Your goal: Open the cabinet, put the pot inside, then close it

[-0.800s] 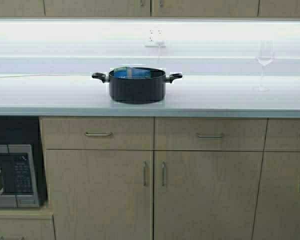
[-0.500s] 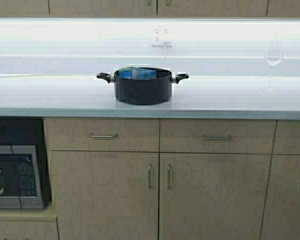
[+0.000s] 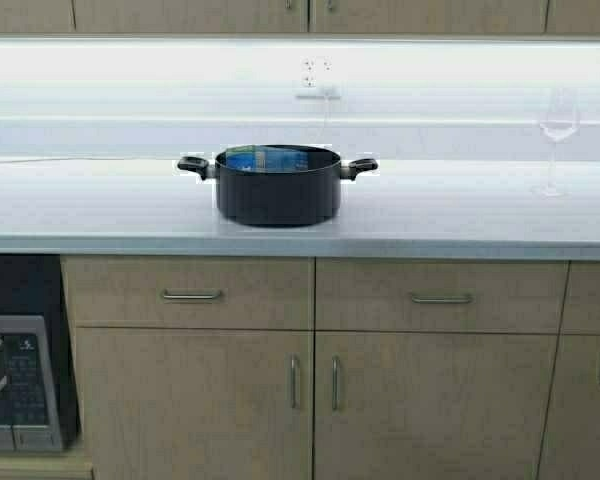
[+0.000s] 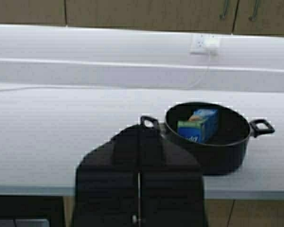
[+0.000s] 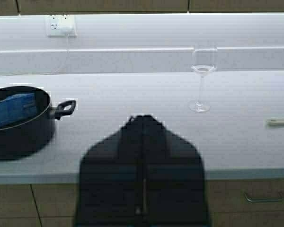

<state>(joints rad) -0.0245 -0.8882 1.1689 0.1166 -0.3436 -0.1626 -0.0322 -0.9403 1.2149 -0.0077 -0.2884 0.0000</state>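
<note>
Along the worktop (image 3: 100, 215), going left to right, the pot (image 3: 277, 185) is sitting near the middle, closer to the front edge than to the back wall, upright, its two loop handles pointing left and right. A blue printed box (image 4: 198, 125) is leaning inside it against the inner wall. Behind the pot, a white wall socket (image 3: 315, 80) is holding a plug whose thin cord is trailing down to the worktop and off toward the left end. Toward the right end, well apart from the pot, a wine glass (image 3: 557, 140) is standing upright. Past it, a pale handle-like item (image 5: 279, 122) is lying at the far right, too unclear to name.

Above the lit backsplash, the cabinet (image 3: 180, 15) is showing only its lower edge, both doors shut, their bar handles (image 3: 300, 5) just peeking in.

The left gripper (image 4: 139, 137) is hanging in front of the worktop beside the pot's left handle, fingers pressed together. The right gripper (image 5: 143, 124) is hanging between pot and glass, fingers likewise together, holding nothing.
</note>
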